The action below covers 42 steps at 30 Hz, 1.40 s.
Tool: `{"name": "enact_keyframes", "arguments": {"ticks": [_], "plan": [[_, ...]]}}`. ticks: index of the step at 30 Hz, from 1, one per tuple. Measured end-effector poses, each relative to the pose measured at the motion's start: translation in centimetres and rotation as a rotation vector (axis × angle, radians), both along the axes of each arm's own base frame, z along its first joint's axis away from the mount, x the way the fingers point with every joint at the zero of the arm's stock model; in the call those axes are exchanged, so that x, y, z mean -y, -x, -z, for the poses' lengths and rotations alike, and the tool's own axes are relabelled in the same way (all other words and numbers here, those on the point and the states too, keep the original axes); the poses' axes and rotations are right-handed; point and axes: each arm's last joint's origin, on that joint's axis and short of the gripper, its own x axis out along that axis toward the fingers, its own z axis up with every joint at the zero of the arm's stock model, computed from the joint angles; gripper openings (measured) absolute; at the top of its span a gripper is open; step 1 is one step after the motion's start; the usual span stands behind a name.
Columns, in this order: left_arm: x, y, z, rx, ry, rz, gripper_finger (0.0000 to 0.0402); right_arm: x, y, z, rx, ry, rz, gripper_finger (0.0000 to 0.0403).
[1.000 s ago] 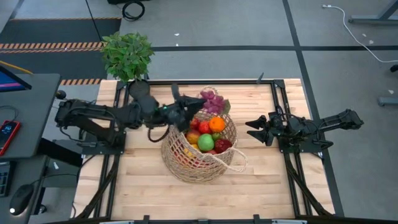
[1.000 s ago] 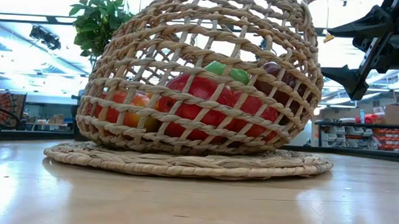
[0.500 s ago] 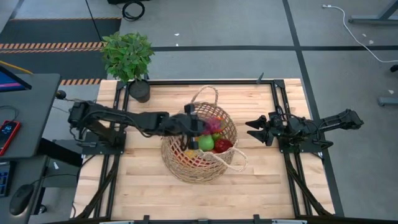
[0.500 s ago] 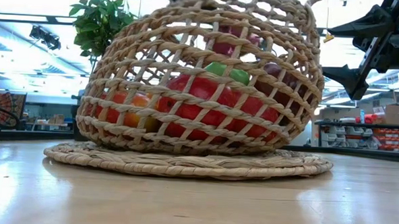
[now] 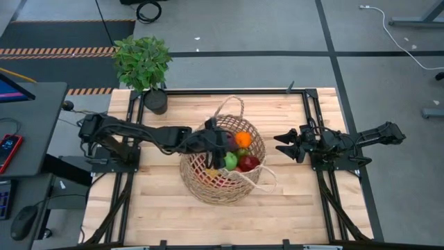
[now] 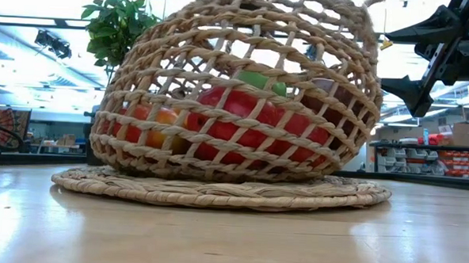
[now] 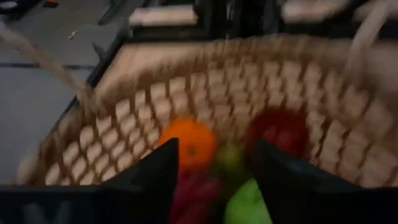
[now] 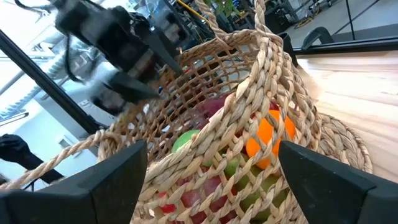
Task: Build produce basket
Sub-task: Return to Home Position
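The tan wicker basket point(image 5: 208, 179) sits mid-table on a round woven mat point(image 6: 216, 190), tilted, and holds an orange point(image 5: 242, 139), a green apple point(image 5: 230, 161) and red fruit point(image 5: 249, 163). A purplish bunch of grapes point(image 8: 211, 107) lies among them. My left gripper point(image 5: 220, 139) hangs open just above the fruit in the middle of the basket. In its wrist view, my left gripper point(image 7: 214, 180) shows the orange point(image 7: 189, 144) beyond its fingers. My right gripper point(image 5: 279, 144) waits open to the right of the basket, pointing at it.
A leafy potted plant point(image 5: 142, 61) in a black pot point(image 5: 156, 103) stands at the table's far left corner. The basket's looped handles rise at its far rim point(image 5: 232, 104) and hang off its right side point(image 5: 267, 182). Bare wood lies near and left of the basket.
My left gripper has swung from the basket's far rim to over its opening, then dipped toward the fruit. The purple grapes travelled with it from beyond the rim into the basket. They now lie lower among the fruit, and the orange shows again.
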Motion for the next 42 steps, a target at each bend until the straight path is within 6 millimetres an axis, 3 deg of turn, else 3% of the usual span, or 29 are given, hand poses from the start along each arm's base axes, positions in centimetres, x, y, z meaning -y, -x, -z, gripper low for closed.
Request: {"name": "enact_keyframes", "arguments": {"ticks": [6,11,14,21,26,34,42], "plan": [[0.1,1.3,-7.1,0.262,0.111,-0.051,0.0241,0.0,0.0,0.0,0.000,0.000,0.000,0.0365],[1.1,5.5,-10.8,0.402,0.054,-0.108,0.0221,0.0,0.0,0.0,0.004,-0.001,0.000,0.0365],[1.6,8.4,-11.7,0.473,0.063,-0.085,0.0203,0.0,0.0,-0.1,0.009,-0.002,0.000,0.0365],[2.5,14.1,-8.6,0.608,0.286,-0.042,0.0166,0.0,-0.1,-0.1,0.006,-0.001,0.000,0.0365],[2.4,17.4,-4.7,0.756,0.463,-0.023,0.0143,0.0,-0.1,-0.1,0.007,-0.001,0.000,0.0365],[0.3,21.2,0.9,0.913,0.656,-0.080,0.0113,0.0,-0.1,-0.1,0.006,-0.001,0.000,0.0365],[-2.2,25.7,2.8,1.088,0.652,-0.132,0.0062,0.0,-0.1,-0.1,0.006,-0.001,0.000,0.0365]]}}
